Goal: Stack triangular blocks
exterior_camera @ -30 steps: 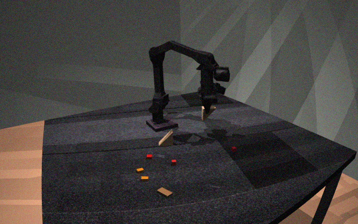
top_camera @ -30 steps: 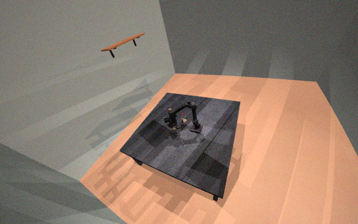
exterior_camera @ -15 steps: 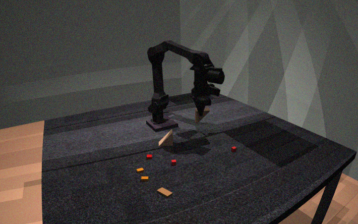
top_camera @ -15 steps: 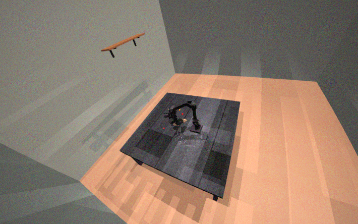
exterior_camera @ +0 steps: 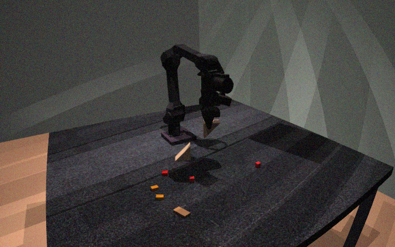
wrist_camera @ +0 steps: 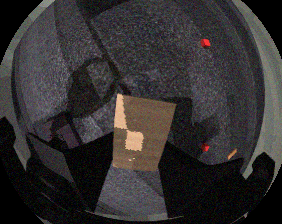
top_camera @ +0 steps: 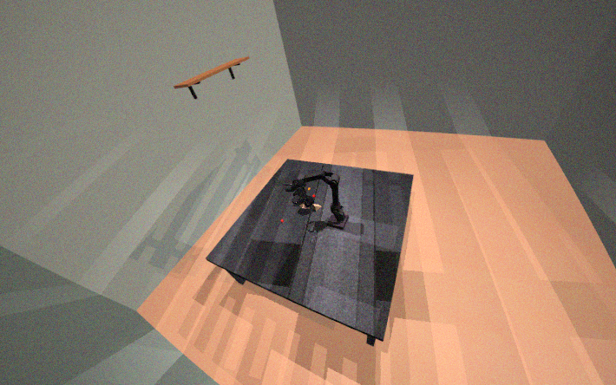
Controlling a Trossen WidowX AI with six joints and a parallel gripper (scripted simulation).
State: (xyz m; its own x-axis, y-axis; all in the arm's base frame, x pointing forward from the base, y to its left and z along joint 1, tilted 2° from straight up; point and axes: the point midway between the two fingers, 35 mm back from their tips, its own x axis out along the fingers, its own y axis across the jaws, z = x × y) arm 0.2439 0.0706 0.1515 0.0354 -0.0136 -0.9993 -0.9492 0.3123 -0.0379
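My gripper (exterior_camera: 210, 123) (wrist_camera: 137, 139) is shut on a tan triangular block (exterior_camera: 206, 131) (wrist_camera: 148, 122). It holds this block in the air, with a flat side up and a narrow edge down; its sloped face looks down and to the right in the exterior view. The other triangular block (exterior_camera: 183, 152) (top_camera: 317, 206) rests on the table, sloped face up and facing left in the exterior view. The two blocks are apart; the held one is higher and to the right in that view. The resting block is not visible in the wrist view.
Red cubes (exterior_camera: 164, 173) (exterior_camera: 191, 179) (exterior_camera: 257, 164) lie on the table (exterior_camera: 100, 189). Two small orange blocks (exterior_camera: 154, 187) (exterior_camera: 159, 196) and a flat tan block (exterior_camera: 181, 211) lie nearer the exterior camera. The arm's base (exterior_camera: 177, 136) stands behind the resting triangular block.
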